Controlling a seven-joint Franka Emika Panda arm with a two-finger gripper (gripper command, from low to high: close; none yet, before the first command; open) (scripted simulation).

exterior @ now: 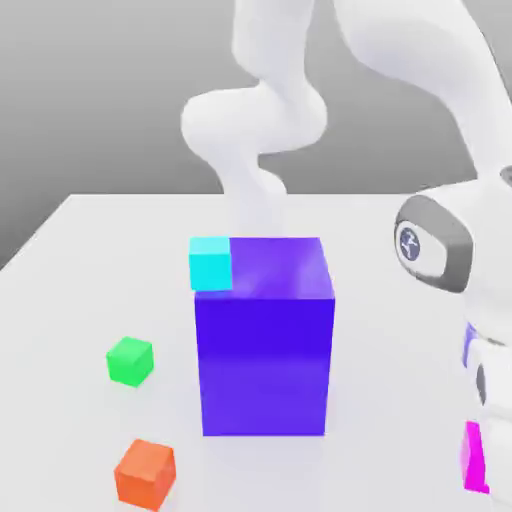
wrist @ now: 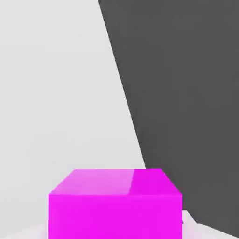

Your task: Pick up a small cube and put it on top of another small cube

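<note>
Carry step, I'd say. The arm reaches down at the exterior view's right edge, abt 4 o'clock from the big blue block (exterior: 265, 345), and the gripper's jaws are pressed together on the pink cube (exterior: 474, 457), which is held right under the hand cam above the white bench (exterior: 90, 240), near the bench's edge. The green cube (exterior: 130, 361), the target, lies well apart, at 9 o'clock of the blue block, w/ an orange cube (exterior: 145, 473) nearer the viewer and a cyan cube (exterior: 211, 262) on the block's top corner. Next, prob: clear the block, carry across, align above green.
</note>
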